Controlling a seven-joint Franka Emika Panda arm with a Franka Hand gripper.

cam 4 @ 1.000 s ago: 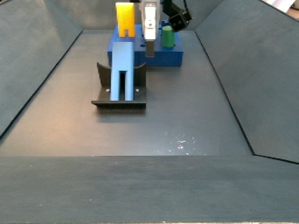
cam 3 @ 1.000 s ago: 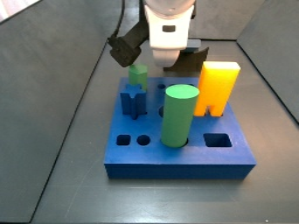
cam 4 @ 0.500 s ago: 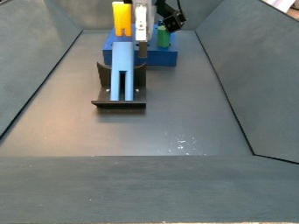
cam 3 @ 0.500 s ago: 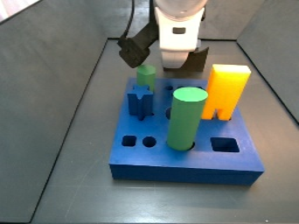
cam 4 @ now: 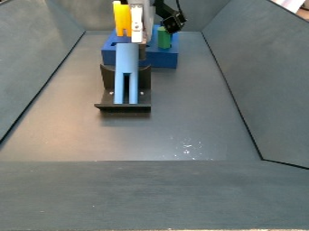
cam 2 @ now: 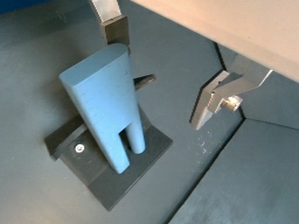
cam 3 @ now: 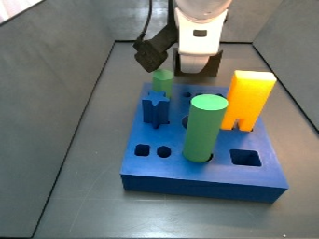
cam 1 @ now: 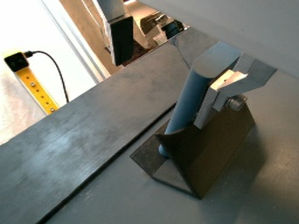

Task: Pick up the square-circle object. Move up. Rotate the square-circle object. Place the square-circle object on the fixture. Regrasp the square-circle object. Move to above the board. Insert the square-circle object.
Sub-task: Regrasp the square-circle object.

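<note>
The board (cam 3: 200, 174) is seen as a thick blue square slab on the dark floor, with open shaped holes along its near edge in a side view. On the board a tall green cylinder (cam 3: 206, 126) is stood upright, and an orange-yellow block (cam 3: 251, 98) is set just beside it, toward the board's far right corner. A dark-blue star peg (cam 3: 157, 107) is seated on the board's left part, and a small green hexagonal peg (cam 3: 162, 80) is seen just behind it.

Off the board, in front of it in a side view, the fixture (cam 4: 125, 104) is placed on the floor, near the board (cam 4: 169, 60) but apart from it. The square-circle object (cam 4: 126, 68) is stood on end on the fixture's base plate, against the upright bracket; in both wrist views (cam 1: 193, 101) (cam 2: 107, 96) its undivided end is shown uppermost and its two legs are rested on the plate.

The gripper (cam 2: 160, 77) is held above the square-circle object, on the fixture's side of the board. Its fingers (cam 2: 219, 94) are spread wide, and nothing is gripped between them; the square-circle object is not touched by either pad.
</note>
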